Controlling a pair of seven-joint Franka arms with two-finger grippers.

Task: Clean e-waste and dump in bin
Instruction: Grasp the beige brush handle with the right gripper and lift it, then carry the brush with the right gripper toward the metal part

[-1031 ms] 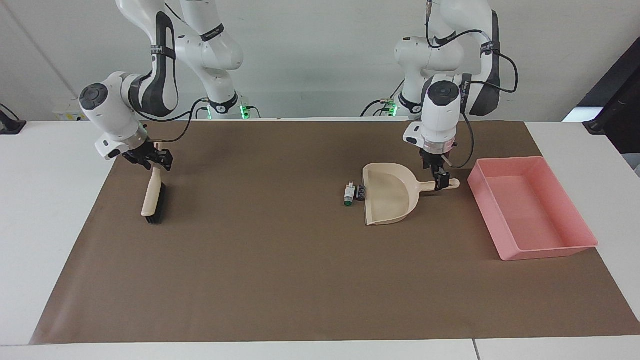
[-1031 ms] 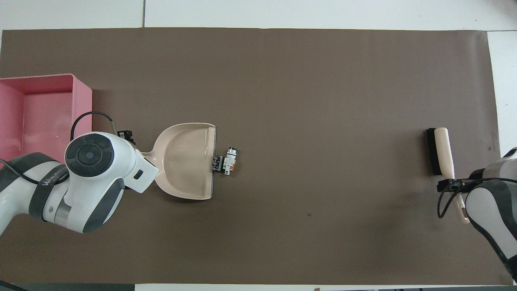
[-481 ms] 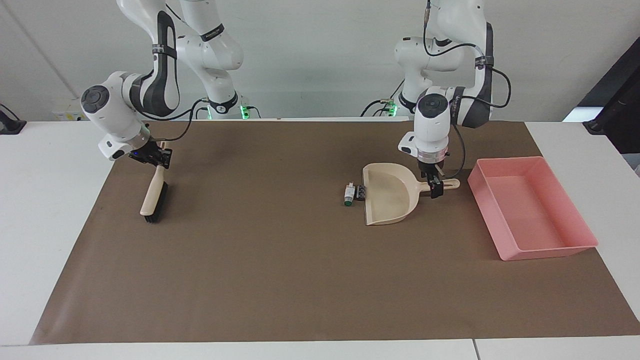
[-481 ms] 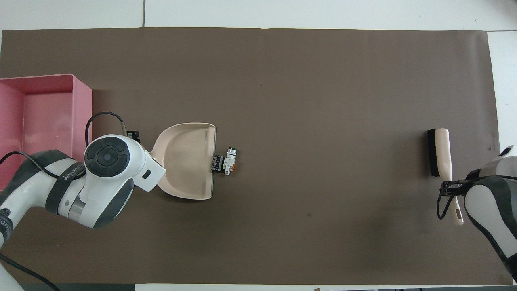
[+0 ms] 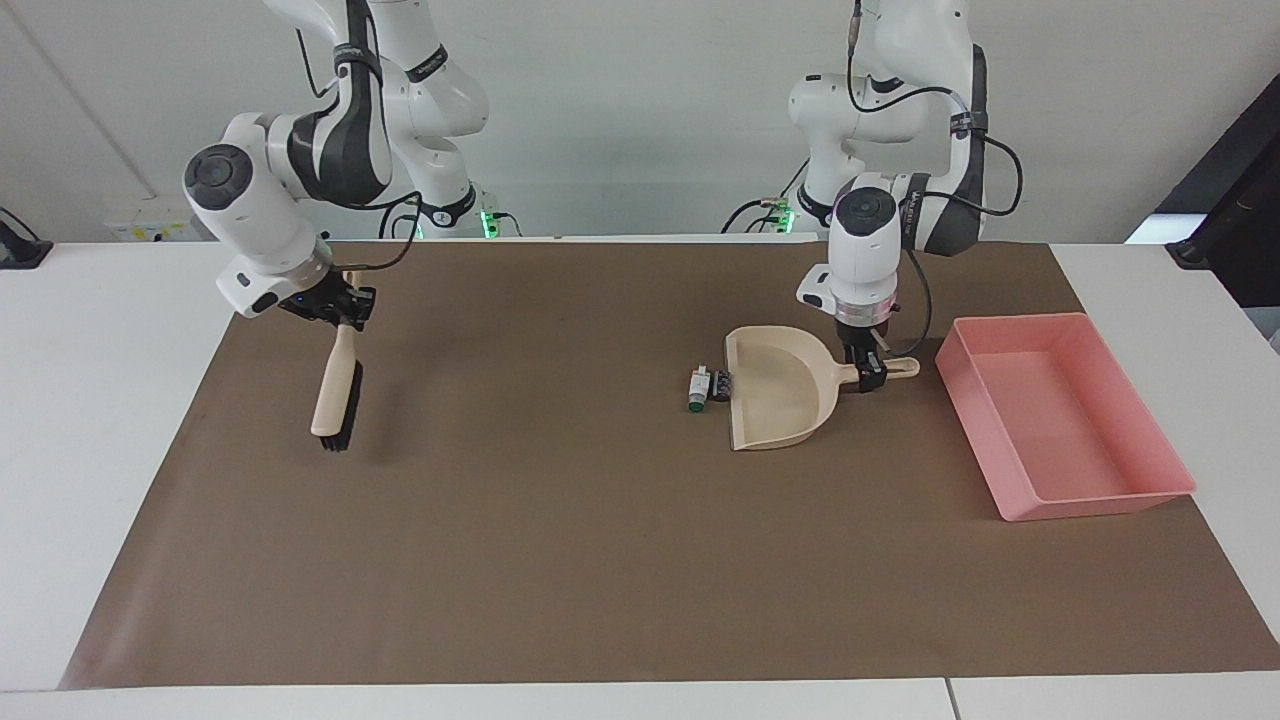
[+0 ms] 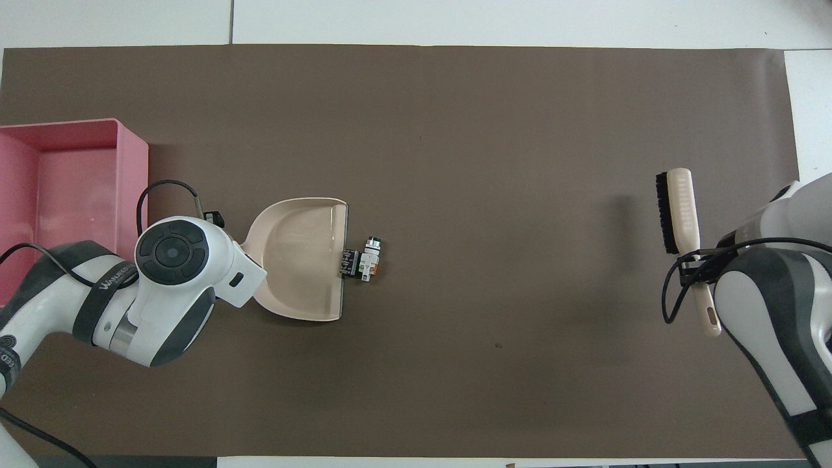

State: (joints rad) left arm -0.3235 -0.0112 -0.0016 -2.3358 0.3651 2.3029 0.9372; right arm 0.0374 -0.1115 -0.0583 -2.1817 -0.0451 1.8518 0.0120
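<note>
The e-waste is a small cluster with a whitish, green-tipped cylinder, lying on the brown mat right at the open lip of the beige dustpan. It also shows in the overhead view, beside the dustpan. My left gripper is down at the dustpan's handle and closing on it; the pan lies flat on the mat. My right gripper is shut on the handle of a beige brush with black bristles, held above the mat at the right arm's end. The pink bin stands beside the dustpan's handle.
The brown mat covers most of the white table. In the overhead view the brush hangs over the mat and the bin lies at the left arm's end, partly cut off by the edge.
My right gripper has lifted the brush off the mat and carried it a little toward the table's middle. My left gripper has settled onto the dustpan's handle; the dustpan and e-waste have not moved.
</note>
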